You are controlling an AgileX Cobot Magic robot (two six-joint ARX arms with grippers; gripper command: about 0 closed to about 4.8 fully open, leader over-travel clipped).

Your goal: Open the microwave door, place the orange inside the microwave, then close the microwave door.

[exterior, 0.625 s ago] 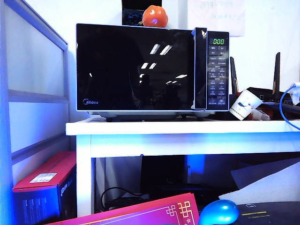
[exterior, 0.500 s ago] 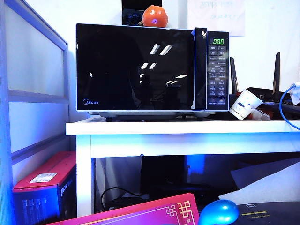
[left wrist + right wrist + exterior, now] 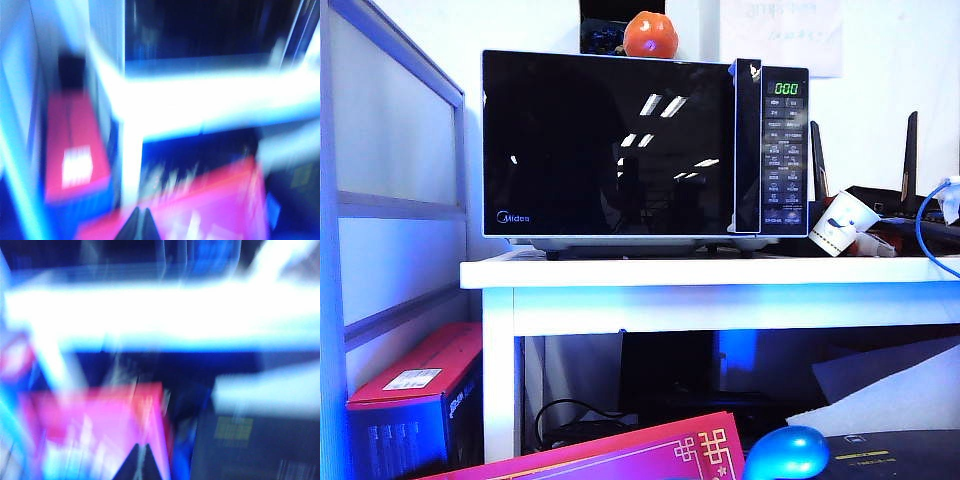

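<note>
While both wrist views are badly smeared, each shows dark fingertips at its lower edge: the left gripper point(image 3: 140, 224) has its tips pressed together with nothing between them, low in front of the table, and the right gripper point(image 3: 141, 462) is likewise closed and empty, also low in front. Neither arm appears in the exterior view.

Nearest the exterior camera lie a pink sheet point(image 3: 620, 455) with a gold fret pattern and a glossy blue mouse point(image 3: 787, 452). Left of these, on the floor, sits a red box point(image 3: 415, 375) with a white label – text too small to read. A black cable point(image 3: 570, 412) coils under the table.

White table point(image 3: 710, 272), top at mid-height, one leg visible at left. A frosted partition point(image 3: 390, 180) stands along the left side; white wall behind.

On the table: microwave point(image 3: 786, 215), door point(image 3: 610, 145) shut, glass reflecting ceiling lights. "Midea" reads at the door's lower left; the green display shows "000". Button captions illegible. A paper cup point(image 3: 842, 224) leans tilted just right of the microwave, with black antennas point(image 3: 910, 155) and a blue cable point(image 3: 932, 235) beyond.

Orange point(image 3: 651, 35) – resting on top of the microwave, near the wall. Paper pinned on the wall, writing unreadable.
</note>
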